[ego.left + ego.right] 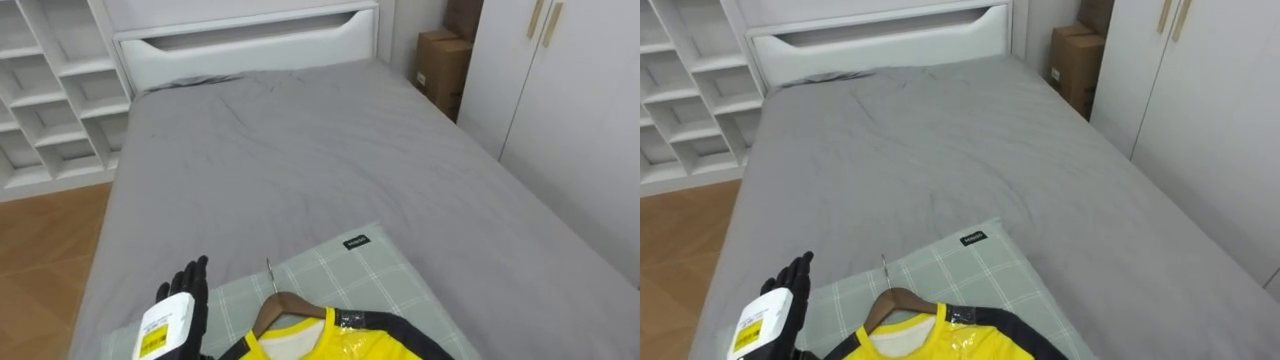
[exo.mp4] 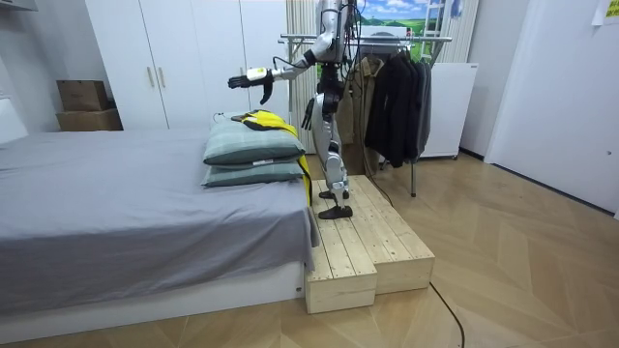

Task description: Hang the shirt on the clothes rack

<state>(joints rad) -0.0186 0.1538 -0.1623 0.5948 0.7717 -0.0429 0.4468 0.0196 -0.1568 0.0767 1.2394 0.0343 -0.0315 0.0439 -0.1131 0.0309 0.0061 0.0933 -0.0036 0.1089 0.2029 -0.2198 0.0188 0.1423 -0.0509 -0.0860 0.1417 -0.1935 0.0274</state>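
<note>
While on wooden hanger [image 1: 284, 303], glossy shirt [image 1: 335, 346]

Yellow shirt [image 1: 300, 346] cut off below, left hand [image 1: 190, 295] partly cropped

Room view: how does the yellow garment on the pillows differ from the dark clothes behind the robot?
The yellow garment lies on the pillows; the dark clothes hang from the rack. The yellow garment is bright with dark trim; the dark clothes are black or brownish. Both are clothing.

Shirt [image 1: 300, 346] on hanger [image 1: 285, 303] lies atop stacked pillows [image 1: 385, 275] — pillows on the bed [image 1: 300, 150].
</note>
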